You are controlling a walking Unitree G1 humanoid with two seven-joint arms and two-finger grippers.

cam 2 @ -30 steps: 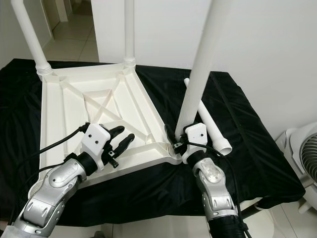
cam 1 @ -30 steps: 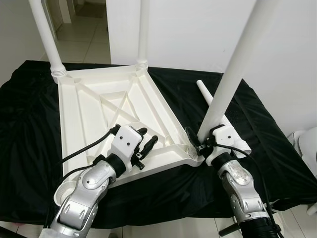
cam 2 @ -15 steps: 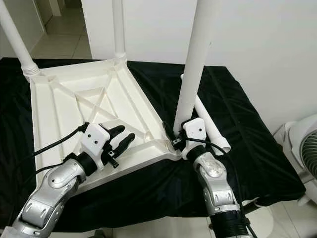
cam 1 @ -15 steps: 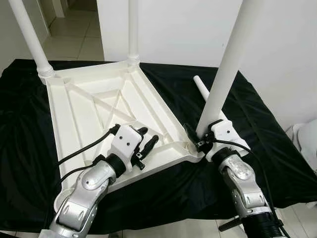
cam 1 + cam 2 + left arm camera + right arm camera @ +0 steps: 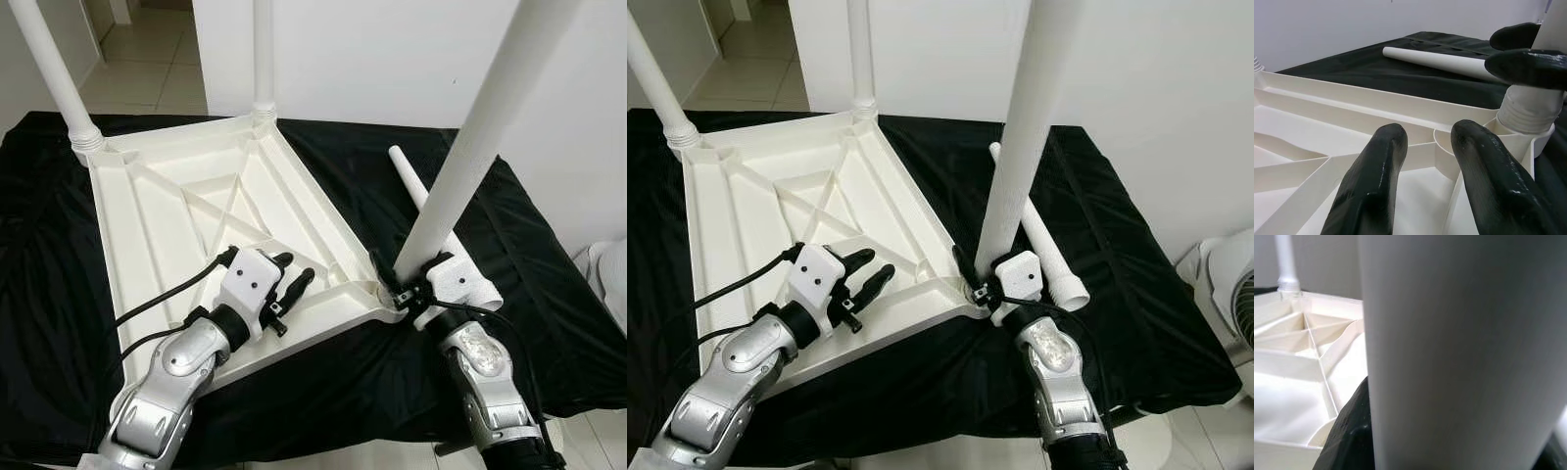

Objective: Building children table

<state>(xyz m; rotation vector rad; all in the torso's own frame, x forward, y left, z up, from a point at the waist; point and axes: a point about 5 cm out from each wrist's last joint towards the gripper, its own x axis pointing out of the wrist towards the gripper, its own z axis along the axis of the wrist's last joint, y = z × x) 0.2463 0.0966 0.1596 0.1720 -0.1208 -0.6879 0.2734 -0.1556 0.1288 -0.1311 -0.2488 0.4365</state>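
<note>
The white children's table top (image 5: pixel 162 230) lies upside down on a black cloth. Two white legs (image 5: pixel 59 78) (image 5: pixel 263 54) stand in its far corners. My right gripper (image 5: pixel 396 288) is shut on a third leg (image 5: pixel 460 166) just above its threaded base (image 5: pixel 1528 110), which sits in the near right corner socket; this leg leans to the right. A fourth leg (image 5: pixel 413 184) lies loose on the cloth behind it. My left gripper (image 5: pixel 294 268) rests open over the ribs of the underside, near the same corner, with nothing between its fingers (image 5: pixel 1376 181).
The black cloth (image 5: pixel 549 264) covers the whole work surface and hangs over its front edge. A white wall stands close behind. A white fan (image 5: pixel 1229 284) is on the floor at the right, and tiled floor (image 5: pixel 157 69) shows at the far left.
The view has shifted a little. The held leg leans further right than half a second ago, and my right gripper has risen slightly with it. The left gripper has stayed put.
</note>
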